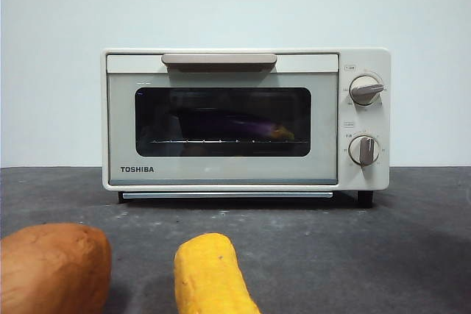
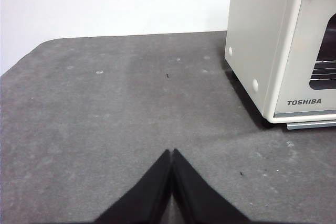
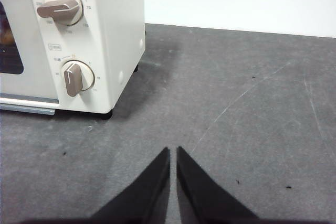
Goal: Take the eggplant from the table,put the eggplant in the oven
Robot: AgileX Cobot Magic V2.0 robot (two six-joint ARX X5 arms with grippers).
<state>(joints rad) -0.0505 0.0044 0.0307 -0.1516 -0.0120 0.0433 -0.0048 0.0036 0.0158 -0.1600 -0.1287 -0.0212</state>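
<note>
Waiting with left gripper [image 2: 171, 153] clenched empty over table [image 2: 105, 129], oven [image 2: 273, 51] off to its side. Right gripper [image 3: 173, 150] nearly closed, empty, beside knob side. We judge neither arm nearer. Only front view shows eggplant [image 1: 235, 124] inside on rack behind shut door, long axis across; sweet potato [image 1: 51, 266], yellow cylinder [image 1: 210, 273] in foreground.

The eggplant [image 1: 234, 124] lies, apparently on the rack, inside the shut oven [image 1: 246, 119].

Both end effectors [image 2: 171, 153] [image 3: 173, 150] closed, empty.
</note>
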